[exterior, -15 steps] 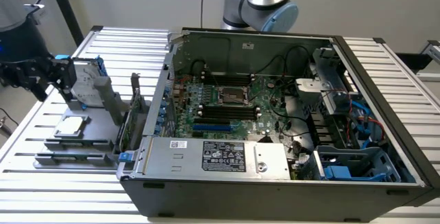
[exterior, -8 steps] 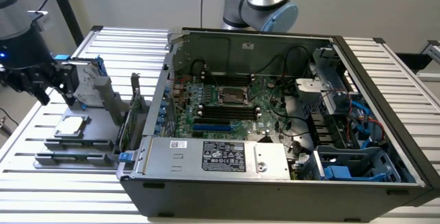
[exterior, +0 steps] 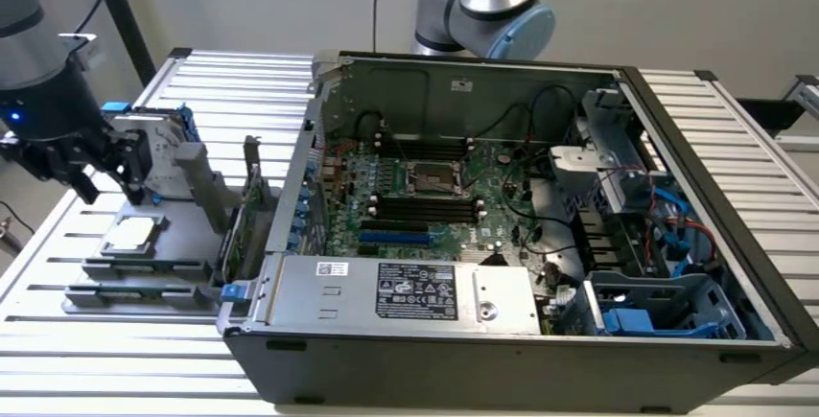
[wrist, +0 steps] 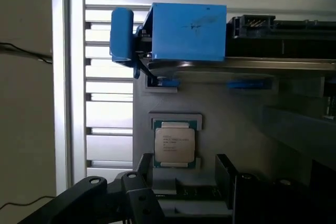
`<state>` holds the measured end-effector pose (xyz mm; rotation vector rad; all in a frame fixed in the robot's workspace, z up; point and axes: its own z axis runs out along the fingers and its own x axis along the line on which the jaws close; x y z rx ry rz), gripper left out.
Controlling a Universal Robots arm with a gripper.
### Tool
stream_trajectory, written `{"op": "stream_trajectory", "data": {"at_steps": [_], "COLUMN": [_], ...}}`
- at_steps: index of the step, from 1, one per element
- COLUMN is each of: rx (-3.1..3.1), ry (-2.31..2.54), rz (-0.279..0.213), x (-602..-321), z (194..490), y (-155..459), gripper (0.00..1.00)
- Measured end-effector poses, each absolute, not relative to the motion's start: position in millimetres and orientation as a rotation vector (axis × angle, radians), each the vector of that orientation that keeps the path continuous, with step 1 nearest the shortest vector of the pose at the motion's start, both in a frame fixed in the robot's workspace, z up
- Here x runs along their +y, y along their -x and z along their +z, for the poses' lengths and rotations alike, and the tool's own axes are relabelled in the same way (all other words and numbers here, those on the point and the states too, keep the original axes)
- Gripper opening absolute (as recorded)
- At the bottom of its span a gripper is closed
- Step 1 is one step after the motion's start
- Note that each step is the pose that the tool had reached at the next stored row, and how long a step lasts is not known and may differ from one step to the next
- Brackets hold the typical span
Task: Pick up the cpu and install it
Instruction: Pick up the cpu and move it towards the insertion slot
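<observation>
The gripper (exterior: 109, 190) hangs above the grey tray (exterior: 179, 244), jaws spread, holding nothing; the cpu (exterior: 132, 234) lies flat in the tray's recess, untouched

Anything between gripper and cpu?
Nothing. In the wrist view only bare grey tray separates the open gripper from the cpu; the exterior view shows clear air between them.

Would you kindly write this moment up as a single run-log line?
gripper: open, empty, near cpu | cpu: flat in grey holder, ungripped | install: not done
</observation>
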<state>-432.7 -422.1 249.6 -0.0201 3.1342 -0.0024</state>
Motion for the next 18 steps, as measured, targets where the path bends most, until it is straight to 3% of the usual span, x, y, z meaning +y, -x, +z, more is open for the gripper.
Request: {"op": "stream_trajectory", "data": {"at_steps": [18], "rx": [3.134], "ry": [0.02], "rz": [-0.002], "x": [-422], "z": [217], "y": [433], "gripper": [0.6]}}
